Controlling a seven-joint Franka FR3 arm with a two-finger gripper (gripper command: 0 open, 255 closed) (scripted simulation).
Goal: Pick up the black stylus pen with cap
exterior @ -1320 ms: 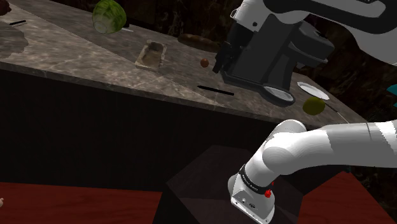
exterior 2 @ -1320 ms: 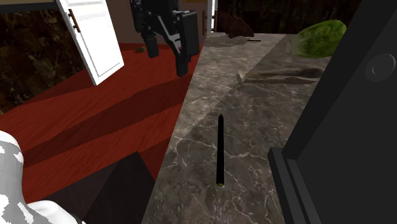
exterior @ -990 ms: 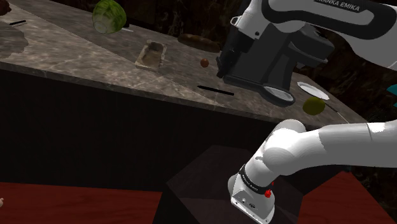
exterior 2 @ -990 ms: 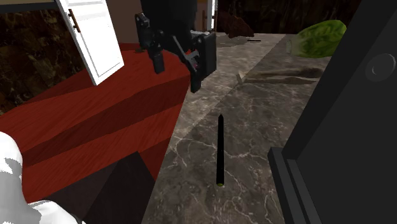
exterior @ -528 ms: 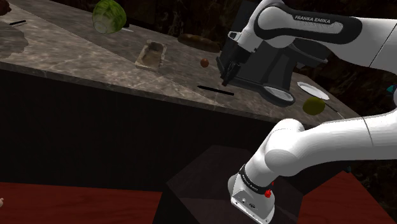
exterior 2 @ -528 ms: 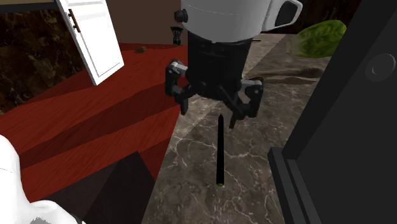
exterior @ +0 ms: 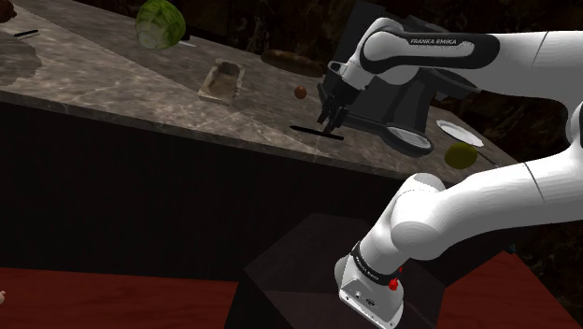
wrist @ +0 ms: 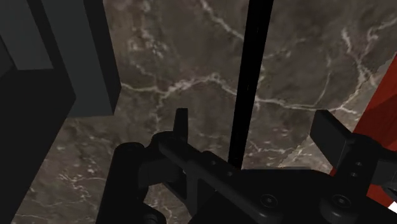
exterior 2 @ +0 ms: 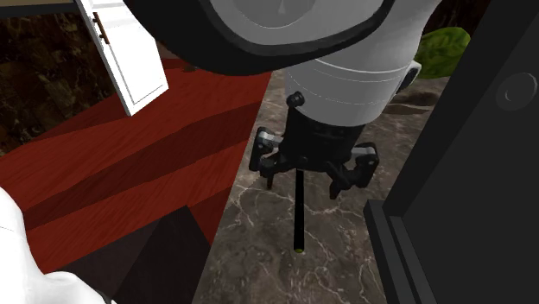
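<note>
stylus (exterior 2: 298, 220): far end hidden behind the tool (exterior 2: 304, 181) in the second exterior view; in the wrist view cut by the frame edge, other end behind the tool's body
black appliance (exterior 2: 466, 173): cut off at the second exterior view's right edge
green vegetable (exterior 2: 445, 47): partly behind the arm (exterior 2: 345, 78)
small brown object (exterior: 299, 92): too small to identify

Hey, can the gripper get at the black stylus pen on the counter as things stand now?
Probably yes. The gripper hangs open right above the stylus pen, a finger on either side. The dark appliance stands beside, apart from the pen.
</note>
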